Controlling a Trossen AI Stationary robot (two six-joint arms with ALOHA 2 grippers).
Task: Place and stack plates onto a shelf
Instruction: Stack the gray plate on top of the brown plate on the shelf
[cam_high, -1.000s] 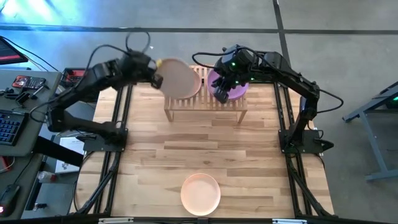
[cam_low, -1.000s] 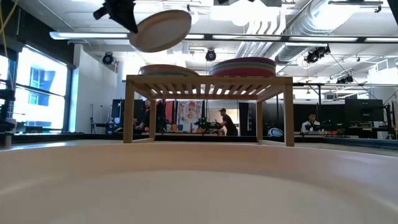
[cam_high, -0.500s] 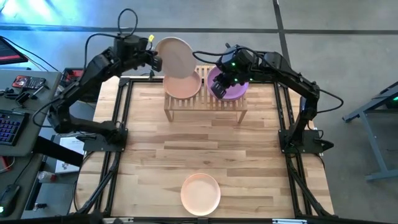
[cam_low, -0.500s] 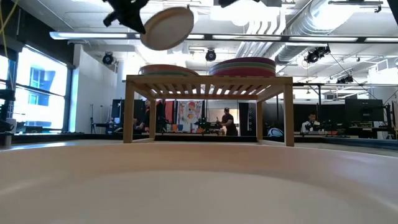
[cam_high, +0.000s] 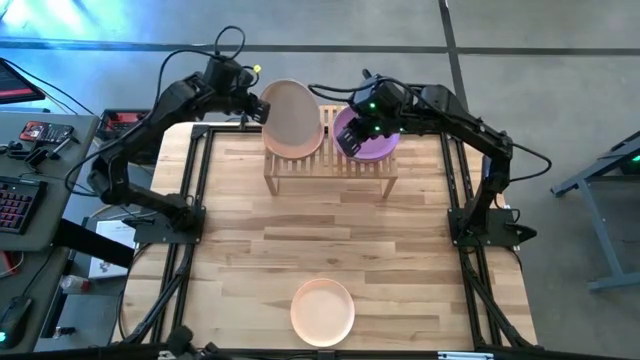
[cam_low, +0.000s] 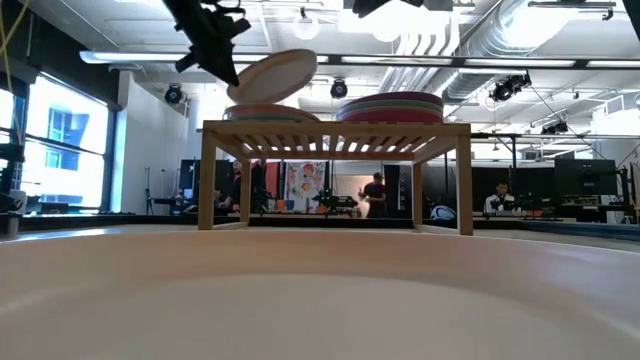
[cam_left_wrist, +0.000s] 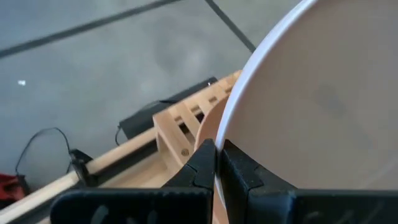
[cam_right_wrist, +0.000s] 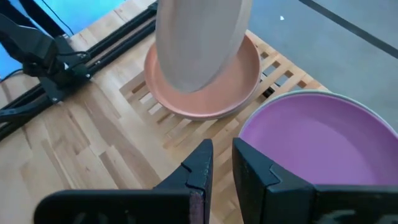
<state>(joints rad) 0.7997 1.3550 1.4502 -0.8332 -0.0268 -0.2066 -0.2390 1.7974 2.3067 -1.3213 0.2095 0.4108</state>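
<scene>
The left gripper (cam_left_wrist: 217, 163) is clamped on the rim of a grey-beige plate (cam_high: 291, 114), holding it tilted above the shelf (cam_high: 330, 165) (over the brown plate (cam_right_wrist: 208, 90) already lying there). The right gripper (cam_right_wrist: 219, 163) hovers beside the purple plate (cam_right_wrist: 323, 140) topping the shelf's other stack, fingers slightly apart. A peach plate (cam_high: 322, 311) lies well apart from the shelf.

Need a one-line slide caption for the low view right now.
Left gripper holds a beige plate tilted over the left stack on the bamboo shelf.
</scene>
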